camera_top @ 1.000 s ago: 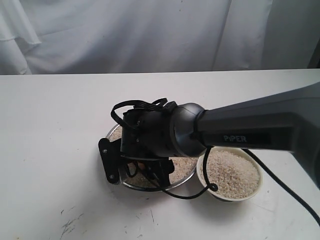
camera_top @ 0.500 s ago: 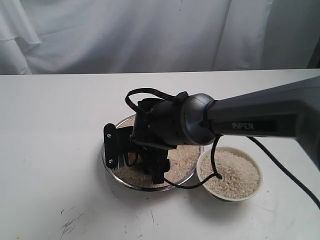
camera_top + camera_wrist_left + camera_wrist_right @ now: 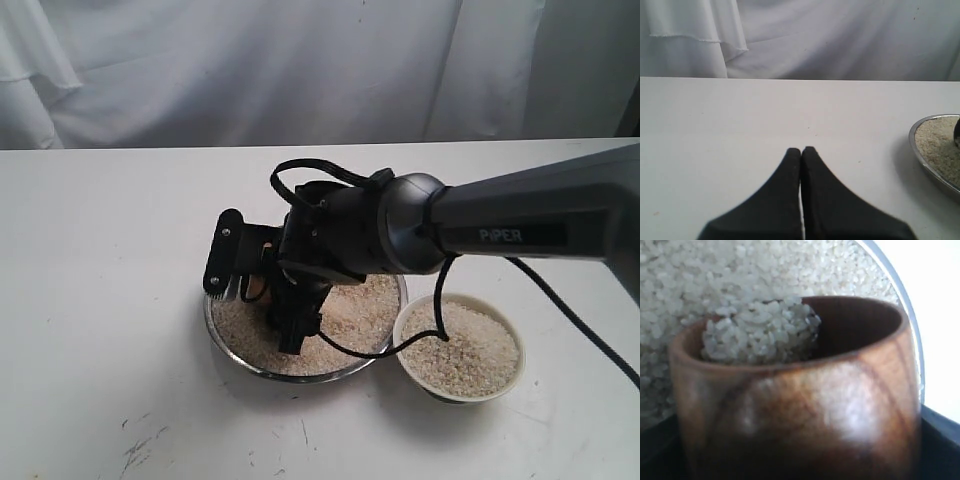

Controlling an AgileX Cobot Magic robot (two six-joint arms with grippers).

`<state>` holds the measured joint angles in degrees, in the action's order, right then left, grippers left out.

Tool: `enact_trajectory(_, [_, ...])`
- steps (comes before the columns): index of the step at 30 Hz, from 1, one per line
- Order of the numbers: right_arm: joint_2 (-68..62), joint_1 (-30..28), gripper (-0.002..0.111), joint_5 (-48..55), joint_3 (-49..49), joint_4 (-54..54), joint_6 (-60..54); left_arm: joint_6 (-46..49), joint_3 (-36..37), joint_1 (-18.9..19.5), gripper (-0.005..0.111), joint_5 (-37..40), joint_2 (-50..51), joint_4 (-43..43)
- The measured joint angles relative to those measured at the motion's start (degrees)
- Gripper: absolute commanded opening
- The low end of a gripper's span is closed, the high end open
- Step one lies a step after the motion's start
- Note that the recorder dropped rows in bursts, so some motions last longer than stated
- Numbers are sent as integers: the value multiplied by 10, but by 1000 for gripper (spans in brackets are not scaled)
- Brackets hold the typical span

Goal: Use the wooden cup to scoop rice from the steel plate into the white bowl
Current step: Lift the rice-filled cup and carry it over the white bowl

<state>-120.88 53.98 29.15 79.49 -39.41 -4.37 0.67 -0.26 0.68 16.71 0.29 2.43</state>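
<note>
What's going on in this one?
The right gripper holds the wooden cup over the steel plate, with a scoop of rice inside it. The white bowl beside the plate already has rice in it. The left gripper is shut and empty, off to the side over the table.

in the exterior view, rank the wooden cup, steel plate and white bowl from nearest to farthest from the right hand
1. wooden cup: gripped between the fingers of the right hand.
2. steel plate: directly under the hand, front centre of the table.
3. white bowl: farthest, off to the plate's right, beside its rim.
</note>
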Motion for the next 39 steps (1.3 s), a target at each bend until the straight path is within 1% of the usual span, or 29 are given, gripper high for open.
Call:
enact_trajectory(3, [18,-6,0,-17,-11,0,10,0,0,0,0,0,0,0])
enact_trajectory(5, [46,-18,0,-58,-48,0,21,0,0,0,0,0,0,0])
enact_trajectory(9, [101,-41,0,-98,-113,-10,48,0,0,0,0,0,0,0])
enact_trajectory(14, [161,-62,0,-112,-162,-17,59,0,0,0,0,0,0,0])
enact_trajectory(27, [308,-95,0,-108,-264,-29,61,0,0,0,0,0,0,0])
enact_trajectory(39, [408,-102,0,-24,-348,-38,61,0,0,0,0,0,0,0])
